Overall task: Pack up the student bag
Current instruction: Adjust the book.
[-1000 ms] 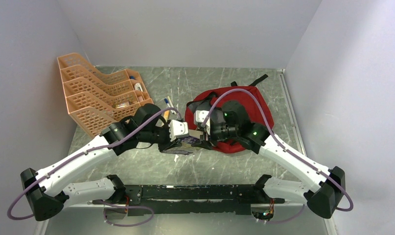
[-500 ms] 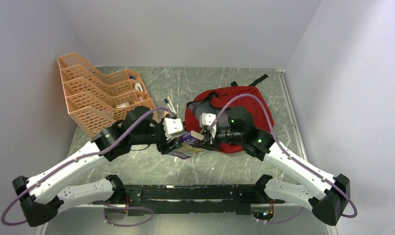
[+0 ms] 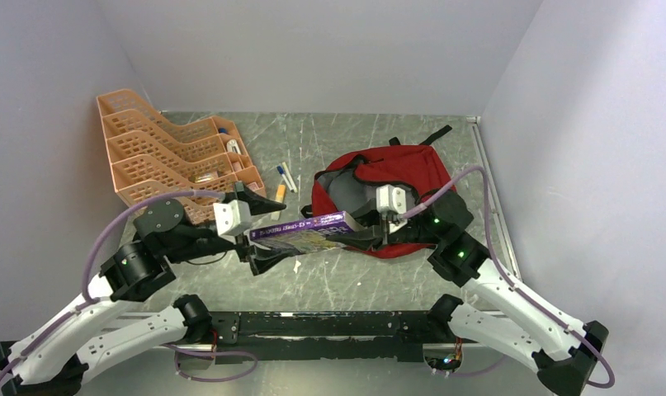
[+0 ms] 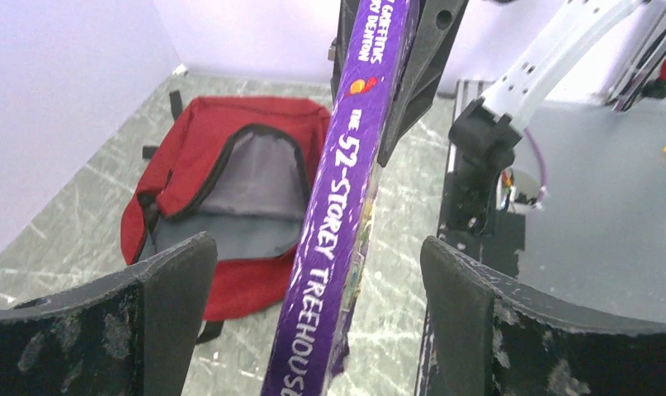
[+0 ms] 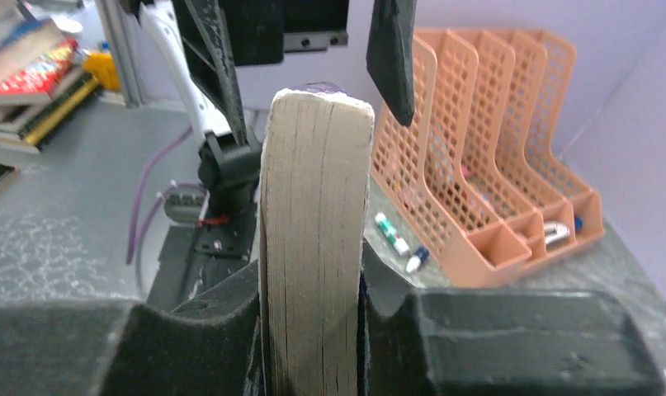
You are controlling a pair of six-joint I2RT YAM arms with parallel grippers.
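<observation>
1. Backpack (image 3: 420, 165): red, soft, lying flat on the right half of the table (image 3: 354, 280), towards the far side. The main pocket is unzipped, its grey lining shows and its mouth faces left. Judged ready to take a flat item slid in from that side.

2. Book (image 3: 304, 224): purple paperback, held on edge in the air just left of the backpack's mouth. Its spine faces up and its length points left to right. The right end sits over the near left rim of the backpack. Likely held on edge so that it can slip into the opening.

3. Right pincer (image 3: 362, 235): closed on the book's right end, with the page block pressed between both pads. It alone carries the book.

4. Left pincer (image 3: 270, 233): spread wide, one finger either side of the book's left end, with a clear gap on each side. It grips nothing. Judged the giving side of a hand-over.

5. Rack (image 3: 160, 165): orange plastic mesh, stepped trays, at the far left. Small stationery lies in its lowest slots, too small to name.

6. Pens (image 3: 284, 176): two or three, loose on the table between the rack and the backpack, apart from both. Judged to be waiting for packing.
</observation>
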